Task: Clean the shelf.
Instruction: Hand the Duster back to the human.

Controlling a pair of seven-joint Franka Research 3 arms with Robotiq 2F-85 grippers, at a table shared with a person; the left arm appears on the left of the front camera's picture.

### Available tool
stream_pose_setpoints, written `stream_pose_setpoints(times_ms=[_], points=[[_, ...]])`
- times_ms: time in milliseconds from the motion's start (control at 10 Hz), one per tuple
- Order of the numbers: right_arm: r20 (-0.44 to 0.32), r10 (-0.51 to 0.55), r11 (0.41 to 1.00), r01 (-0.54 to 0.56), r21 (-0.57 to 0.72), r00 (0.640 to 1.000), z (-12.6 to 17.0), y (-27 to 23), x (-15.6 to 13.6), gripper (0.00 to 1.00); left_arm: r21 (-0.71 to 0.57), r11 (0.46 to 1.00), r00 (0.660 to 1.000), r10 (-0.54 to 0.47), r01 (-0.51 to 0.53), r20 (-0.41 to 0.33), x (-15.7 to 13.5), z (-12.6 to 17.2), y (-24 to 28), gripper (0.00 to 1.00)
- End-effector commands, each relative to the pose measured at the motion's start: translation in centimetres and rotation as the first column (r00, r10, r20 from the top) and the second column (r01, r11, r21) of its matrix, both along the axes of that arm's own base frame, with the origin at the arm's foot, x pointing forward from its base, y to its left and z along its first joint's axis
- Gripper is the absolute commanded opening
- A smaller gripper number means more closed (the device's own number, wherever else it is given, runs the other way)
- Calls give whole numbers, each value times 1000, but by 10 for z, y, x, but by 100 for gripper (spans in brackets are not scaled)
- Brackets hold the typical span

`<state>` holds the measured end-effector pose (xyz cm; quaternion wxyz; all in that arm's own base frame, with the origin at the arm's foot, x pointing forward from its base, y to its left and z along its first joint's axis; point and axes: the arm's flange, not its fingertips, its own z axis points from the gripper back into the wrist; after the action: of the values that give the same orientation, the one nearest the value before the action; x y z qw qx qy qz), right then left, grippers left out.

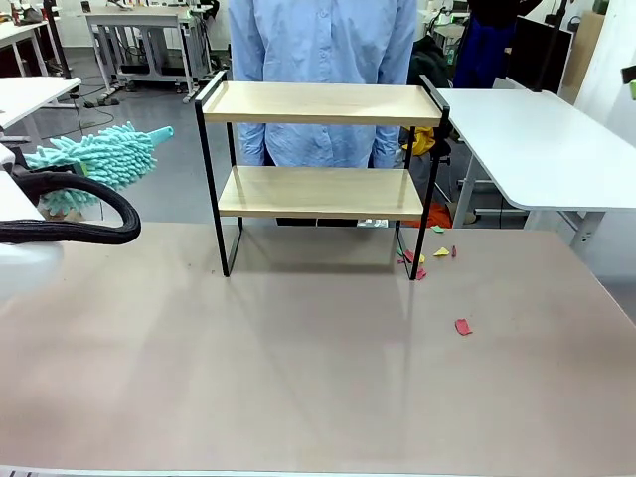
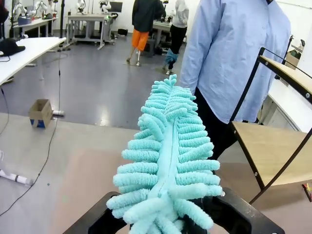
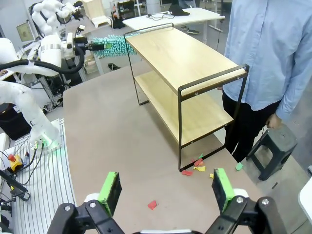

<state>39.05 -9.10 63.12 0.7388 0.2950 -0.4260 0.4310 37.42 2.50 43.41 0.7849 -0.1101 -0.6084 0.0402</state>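
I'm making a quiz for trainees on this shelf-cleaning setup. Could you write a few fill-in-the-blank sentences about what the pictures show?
1. The left gripper is shut on a fluffy ____ duster.
2. The shelf has ____ wooden boards.
3. The right gripper has its jaws ____.
4. Small paper scraps lie on the table near the shelf's ____ leg, seen from the front.

Missing words: turquoise; two; open; right

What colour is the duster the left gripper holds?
Turquoise; the duster shows best in the left wrist view.

White arms (image 3: 19, 105) — black, green-padded hand (image 3: 165, 191)
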Motion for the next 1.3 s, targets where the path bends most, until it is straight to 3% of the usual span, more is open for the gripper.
stream_pose_setpoints(times_ms=[0, 1200], points=[[8, 9, 1000, -8, -12, 1000, 2, -2, 0, 100, 11, 1000, 1000, 1, -1, 21, -2, 7, 2, 18], [8, 9, 1000, -8, -12, 1000, 2, -2, 0, 100, 11, 1000, 1000, 1, -1, 21, -2, 7, 2, 18]])
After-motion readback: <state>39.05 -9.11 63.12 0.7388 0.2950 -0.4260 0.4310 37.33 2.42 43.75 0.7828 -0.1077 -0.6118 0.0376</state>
